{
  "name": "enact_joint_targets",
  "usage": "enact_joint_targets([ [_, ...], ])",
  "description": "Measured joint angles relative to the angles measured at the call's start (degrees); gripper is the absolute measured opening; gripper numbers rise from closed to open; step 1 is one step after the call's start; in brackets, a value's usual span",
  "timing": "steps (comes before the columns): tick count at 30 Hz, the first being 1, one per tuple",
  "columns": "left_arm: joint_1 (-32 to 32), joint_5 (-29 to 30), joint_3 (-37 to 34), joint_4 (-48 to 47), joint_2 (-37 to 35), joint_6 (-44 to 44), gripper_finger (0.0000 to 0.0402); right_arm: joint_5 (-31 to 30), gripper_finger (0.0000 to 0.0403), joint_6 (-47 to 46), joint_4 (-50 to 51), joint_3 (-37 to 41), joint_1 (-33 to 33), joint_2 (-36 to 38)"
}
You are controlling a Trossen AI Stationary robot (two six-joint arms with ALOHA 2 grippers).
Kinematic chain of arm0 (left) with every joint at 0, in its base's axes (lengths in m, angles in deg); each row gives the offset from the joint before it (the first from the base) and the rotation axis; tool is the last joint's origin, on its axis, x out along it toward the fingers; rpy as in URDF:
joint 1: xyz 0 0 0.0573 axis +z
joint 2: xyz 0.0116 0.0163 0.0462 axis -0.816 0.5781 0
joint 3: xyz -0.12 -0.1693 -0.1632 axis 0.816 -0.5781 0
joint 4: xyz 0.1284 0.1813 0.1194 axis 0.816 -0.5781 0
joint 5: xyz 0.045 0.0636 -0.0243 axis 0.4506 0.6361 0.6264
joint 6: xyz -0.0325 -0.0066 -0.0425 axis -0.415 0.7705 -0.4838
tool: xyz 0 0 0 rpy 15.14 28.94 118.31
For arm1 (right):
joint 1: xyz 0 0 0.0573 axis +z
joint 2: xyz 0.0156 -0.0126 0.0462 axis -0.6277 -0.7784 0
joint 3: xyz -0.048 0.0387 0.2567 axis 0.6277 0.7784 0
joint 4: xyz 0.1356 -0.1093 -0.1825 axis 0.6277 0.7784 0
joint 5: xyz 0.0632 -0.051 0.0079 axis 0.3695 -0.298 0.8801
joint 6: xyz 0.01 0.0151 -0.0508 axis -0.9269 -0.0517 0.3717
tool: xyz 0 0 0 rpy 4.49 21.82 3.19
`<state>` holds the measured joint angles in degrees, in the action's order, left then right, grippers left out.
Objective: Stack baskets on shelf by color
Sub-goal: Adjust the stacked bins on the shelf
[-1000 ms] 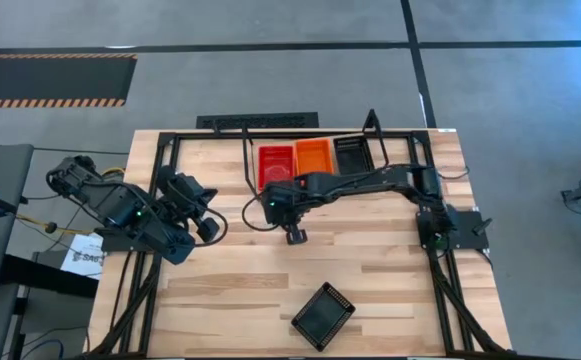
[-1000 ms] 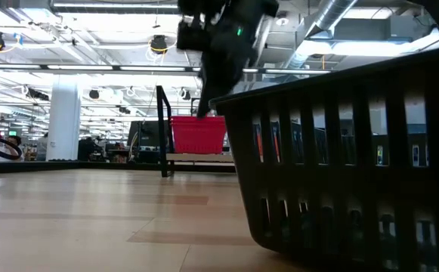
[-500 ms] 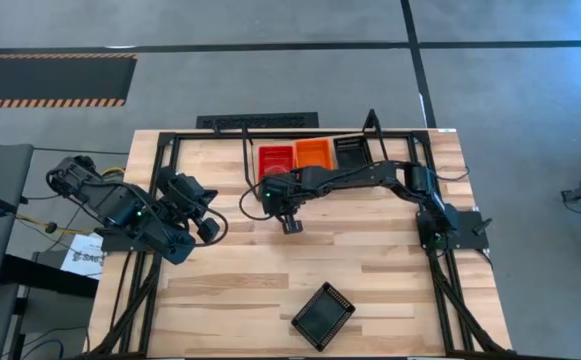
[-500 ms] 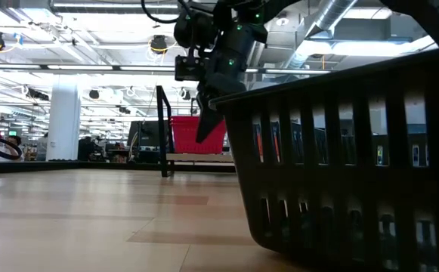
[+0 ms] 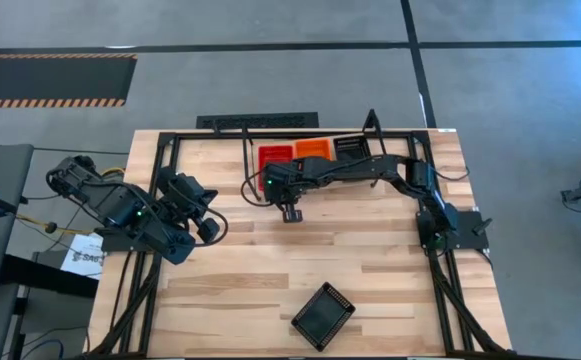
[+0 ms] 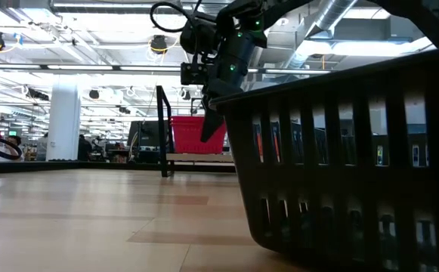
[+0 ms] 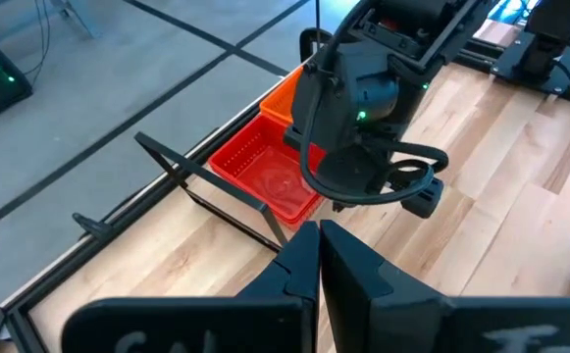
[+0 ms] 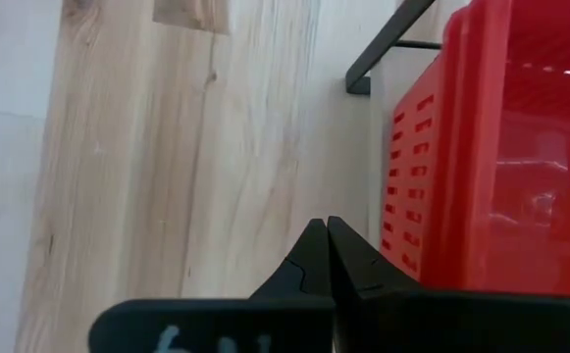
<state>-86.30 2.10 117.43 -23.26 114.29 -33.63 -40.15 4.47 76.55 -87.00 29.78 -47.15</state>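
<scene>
Right tool (image 5: 291, 214) closed, empty, beside red basket (image 5: 274, 157) on shelf (image 7: 228, 192)

Overhead looks down; low camera hugs black basket (image 6: 347, 159) — level.

Black basket (image 6: 340, 159) looms close; right pincer (image 6: 210, 125) hangs before red basket (image 6: 196, 136).

You won't find much to read here. White marks run along the dark bar at the base of the left wrist view (image 7: 216, 328) and the right wrist view (image 8: 181, 338), but they're cut off, can't make out letters. A paper sheet (image 5: 78, 258) beside the table's left edge has print, too small to read. No other labels, nos. or signs legible.
</scene>
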Motion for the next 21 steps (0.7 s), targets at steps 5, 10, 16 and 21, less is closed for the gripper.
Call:
enact_joint_targets([
  [5, 0.0, 0.0, 0.0, 0.0, 0.0, 0.0, 0.0000, 0.0, 0.0000, 0.0, 0.4, 0.0, 0.1, 0.0],
  [10, 0.0, 0.0, 0.0, 0.0, 0.0, 0.2, 0.0000, 0.0, 0.0000, 0.0, 1.5, 0.0, 0.4, 0.0],
  [16, 0.0, 0.0, 0.0, 0.0, 0.0, 0.5, 0.0000, -1.4, 0.0000, 0.9, 1.7, 0.0, 0.3, 0.0],
  [21, 0.0, 0.0, 0.0, 0.0, 0.0, 0.6, 0.0000, -3.0, 0.0000, 1.4, 1.7, 0.0, 0.2, 0.0],
])
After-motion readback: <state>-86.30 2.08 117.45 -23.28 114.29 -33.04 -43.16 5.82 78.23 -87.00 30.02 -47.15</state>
